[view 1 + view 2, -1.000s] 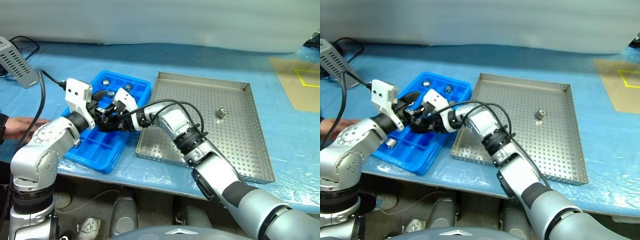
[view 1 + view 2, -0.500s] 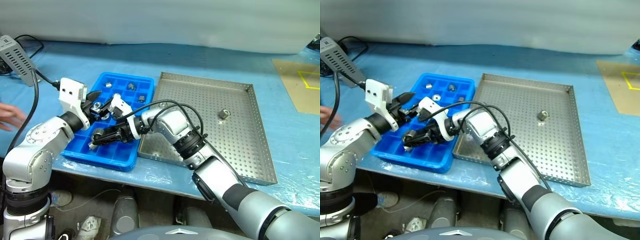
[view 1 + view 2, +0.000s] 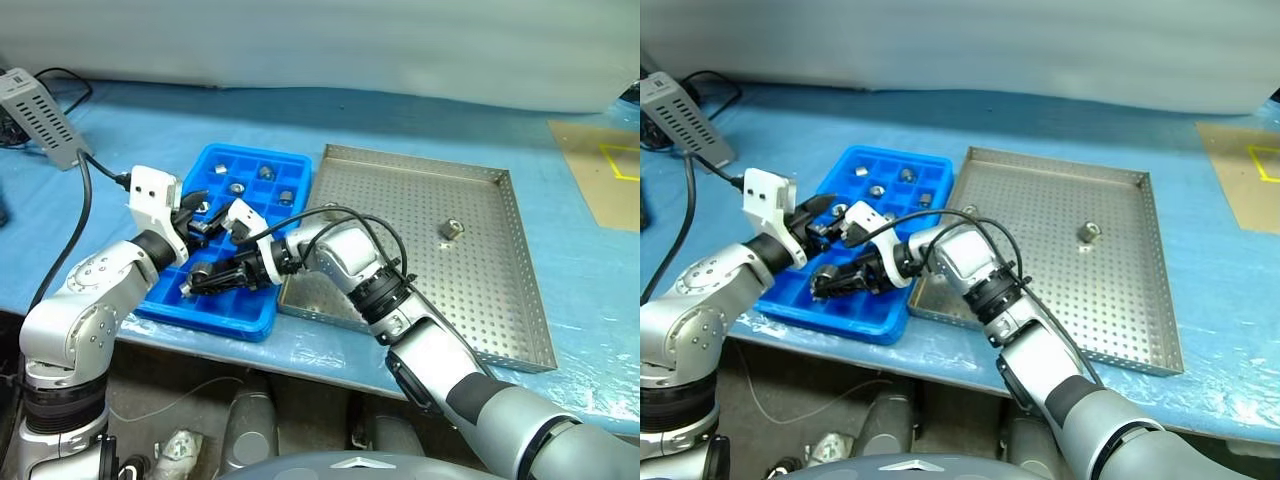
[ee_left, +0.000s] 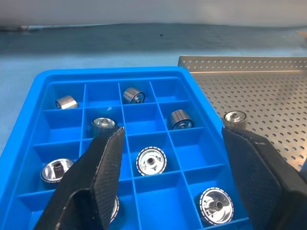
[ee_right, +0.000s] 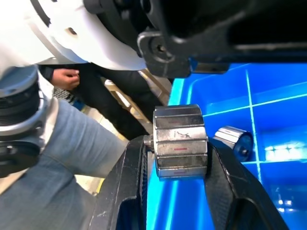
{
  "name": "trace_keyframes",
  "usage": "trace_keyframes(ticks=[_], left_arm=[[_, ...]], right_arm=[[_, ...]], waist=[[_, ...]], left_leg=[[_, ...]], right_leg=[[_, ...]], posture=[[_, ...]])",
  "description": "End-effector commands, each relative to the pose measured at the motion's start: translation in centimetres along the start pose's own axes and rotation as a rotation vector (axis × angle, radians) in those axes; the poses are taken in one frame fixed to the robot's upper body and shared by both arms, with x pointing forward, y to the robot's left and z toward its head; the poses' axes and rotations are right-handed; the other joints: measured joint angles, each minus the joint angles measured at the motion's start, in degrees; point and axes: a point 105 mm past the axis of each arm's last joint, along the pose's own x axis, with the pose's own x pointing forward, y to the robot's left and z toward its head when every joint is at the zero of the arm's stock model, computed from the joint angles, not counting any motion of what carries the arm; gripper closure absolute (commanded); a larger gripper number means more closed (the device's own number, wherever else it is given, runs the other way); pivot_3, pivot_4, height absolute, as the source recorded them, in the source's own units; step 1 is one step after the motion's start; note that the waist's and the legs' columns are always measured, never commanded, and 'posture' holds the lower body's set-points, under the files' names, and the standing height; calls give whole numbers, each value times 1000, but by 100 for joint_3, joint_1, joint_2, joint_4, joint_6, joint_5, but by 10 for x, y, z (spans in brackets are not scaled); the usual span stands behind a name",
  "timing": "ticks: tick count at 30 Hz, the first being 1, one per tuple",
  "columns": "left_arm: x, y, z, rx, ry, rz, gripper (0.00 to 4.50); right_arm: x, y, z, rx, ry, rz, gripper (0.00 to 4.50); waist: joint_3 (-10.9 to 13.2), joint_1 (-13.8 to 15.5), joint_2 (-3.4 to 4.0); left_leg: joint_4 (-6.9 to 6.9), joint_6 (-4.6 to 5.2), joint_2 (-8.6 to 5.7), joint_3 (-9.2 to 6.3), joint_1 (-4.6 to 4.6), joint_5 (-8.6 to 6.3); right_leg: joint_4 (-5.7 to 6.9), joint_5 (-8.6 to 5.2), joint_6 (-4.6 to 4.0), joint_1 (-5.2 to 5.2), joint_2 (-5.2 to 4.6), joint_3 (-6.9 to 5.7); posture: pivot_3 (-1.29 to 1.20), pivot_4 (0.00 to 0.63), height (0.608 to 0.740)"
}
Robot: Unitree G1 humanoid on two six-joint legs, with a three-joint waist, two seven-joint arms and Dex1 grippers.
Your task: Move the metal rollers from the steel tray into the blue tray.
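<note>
The blue tray lies left of the steel tray, and several metal rollers sit in its compartments. One roller lies mid steel tray, and another lies on the steel tray close beside the blue tray. My right gripper is shut on a roller and reaches across over the blue tray's near-left compartments. My left gripper hovers open and empty over the tray's left side, just behind the right gripper.
A grey power adapter with a black cable lies at the far left on the blue-covered table. A cardboard sheet with yellow tape lies at the far right. A person in jeans stands by the table's left.
My right gripper has carried its roller from beneath the left gripper down toward the blue tray's near-left compartments. The person's hand at the left edge has withdrawn. The camera has shifted.
</note>
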Motion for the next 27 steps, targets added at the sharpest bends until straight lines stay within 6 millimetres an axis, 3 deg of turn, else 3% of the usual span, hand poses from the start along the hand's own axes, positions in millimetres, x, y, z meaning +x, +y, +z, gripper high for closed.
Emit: trace_keyframes(ticks=[1, 4, 8, 18, 23, 27], left_arm=[[-4, -21, 50, 98, -193, -97, 1070], [-3, -22, 50, 101, -190, -102, 1070], [-2, -21, 50, 103, -191, -110, 1070], [2, -22, 53, 111, -195, -129, 1070], [-10, -11, 57, 134, -186, -136, 1070], [-21, 10, 54, 171, -137, -89, 1070]], right_arm=[[15, -10, -17, 47, 55, -45, 3277], [6, -30, -8, 42, 21, -135, 3277], [1, -40, -4, 11, 22, -165, 3277], [3, -37, -7, -32, 40, -137, 3277], [-2, -40, 3, -79, 2, -156, 3277], [-4, -36, 5, -114, -14, -129, 1931]], waist=[[0, 11, 0], [-1, 33, -1], [-4, 38, 5], [-4, 42, 5], [-4, 33, 6], [-4, 17, 6]], left_leg=[[0, -2, 0, -1, 0, 1], [0, -11, 0, -5, 1, 7], [0, -14, -10, -13, 11, 8], [1, -15, -8, -21, 11, 9], [0, -15, -7, -23, 8, 9], [-1, -15, -6, -22, 6, 9]], right_leg=[[2, 0, 0, 0, 0, -1], [3, 0, -1, 2, 1, -3], [3, -1, -2, 19, -8, -3], [6, 0, -1, 21, -7, -8], [5, -1, -2, 18, -5, -9], [5, -1, -2, 13, -2, -9]], posture=[[250, 150, 740], [247, 150, 740], [238, 150, 740], [221, 150, 740], [215, 150, 740], [211, 150, 740]])
